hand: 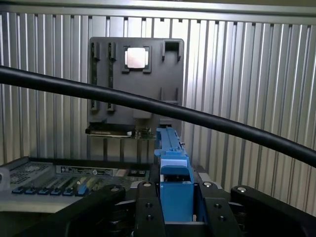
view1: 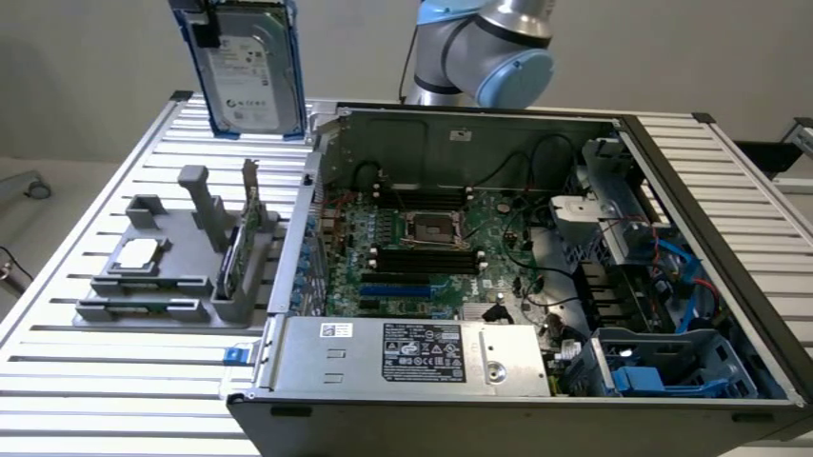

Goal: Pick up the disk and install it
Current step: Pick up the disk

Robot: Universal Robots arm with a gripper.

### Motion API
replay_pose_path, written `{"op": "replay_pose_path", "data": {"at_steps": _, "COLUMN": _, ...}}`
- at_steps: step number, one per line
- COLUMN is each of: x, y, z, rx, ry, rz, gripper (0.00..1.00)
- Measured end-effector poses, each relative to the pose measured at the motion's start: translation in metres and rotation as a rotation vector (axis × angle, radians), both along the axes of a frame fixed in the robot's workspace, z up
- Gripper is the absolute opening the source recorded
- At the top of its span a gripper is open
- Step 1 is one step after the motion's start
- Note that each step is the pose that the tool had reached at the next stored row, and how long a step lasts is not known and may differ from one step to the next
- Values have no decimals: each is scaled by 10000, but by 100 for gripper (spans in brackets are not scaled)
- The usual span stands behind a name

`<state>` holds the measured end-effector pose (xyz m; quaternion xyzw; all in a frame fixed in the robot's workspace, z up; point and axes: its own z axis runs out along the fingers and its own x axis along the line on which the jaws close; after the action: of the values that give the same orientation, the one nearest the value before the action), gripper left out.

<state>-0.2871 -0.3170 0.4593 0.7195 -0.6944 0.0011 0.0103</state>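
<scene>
The disk (view1: 250, 71), a silver-grey drive with a white label in a bright blue carrier, hangs upright in the air above the far corner of the table on the exterior view's left. In the wrist view my gripper (hand: 175, 215) is shut on the disk, and the blue carrier edge (hand: 173, 173) stands out between the two black fingers (hand: 147, 212). The disk is held clear of the table and away from the computer case (view1: 508, 238).
The open case has a motherboard and a blue drive cage (view1: 673, 367) at its near corner on the exterior view's right. A grey holder (view1: 166, 276) beside it carries a processor chip (view1: 140, 252) and a green card (view1: 242, 238). A black cable (hand: 148, 103) crosses the wrist view.
</scene>
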Motion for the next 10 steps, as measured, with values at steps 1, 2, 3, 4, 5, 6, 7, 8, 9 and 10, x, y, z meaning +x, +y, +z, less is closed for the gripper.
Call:
{"op": "replay_pose_path", "data": {"at_steps": 1, "x": 45, "y": -4, "z": 20, "rx": 7, "ry": 1, "rz": -1, "gripper": 33}}
{"op": "replay_pose_path", "data": {"at_steps": 2, "x": 91, "y": -8, "z": 41, "rx": 16, "ry": 1, "rz": 0, "gripper": 33}}
{"op": "replay_pose_path", "data": {"at_steps": 3, "x": 136, "y": -12, "z": 62, "rx": 24, "ry": 1, "rz": 0, "gripper": 33}}
{"op": "replay_pose_path", "data": {"at_steps": 4, "x": 181, "y": -15, "z": 82, "rx": 30, "ry": 1, "rz": 0, "gripper": 33}}
{"op": "replay_pose_path", "data": {"at_steps": 5, "x": 226, "y": -19, "z": 102, "rx": 35, "ry": 1, "rz": 0, "gripper": 33}}
{"op": "replay_pose_path", "data": {"at_steps": 6, "x": 274, "y": -22, "z": 123, "rx": 41, "ry": 2, "rz": -1, "gripper": 33}}
{"op": "replay_pose_path", "data": {"at_steps": 7, "x": 320, "y": -25, "z": 144, "rx": 46, "ry": 4, "rz": -1, "gripper": 33}}
{"op": "replay_pose_path", "data": {"at_steps": 8, "x": 365, "y": -28, "z": 163, "rx": 51, "ry": 5, "rz": 0, "gripper": 33}}
{"op": "replay_pose_path", "data": {"at_steps": 9, "x": 410, "y": -32, "z": 183, "rx": 57, "ry": 5, "rz": 0, "gripper": 33}}
{"op": "replay_pose_path", "data": {"at_steps": 10, "x": 455, "y": -35, "z": 202, "rx": 62, "ry": 6, "rz": -1, "gripper": 33}}
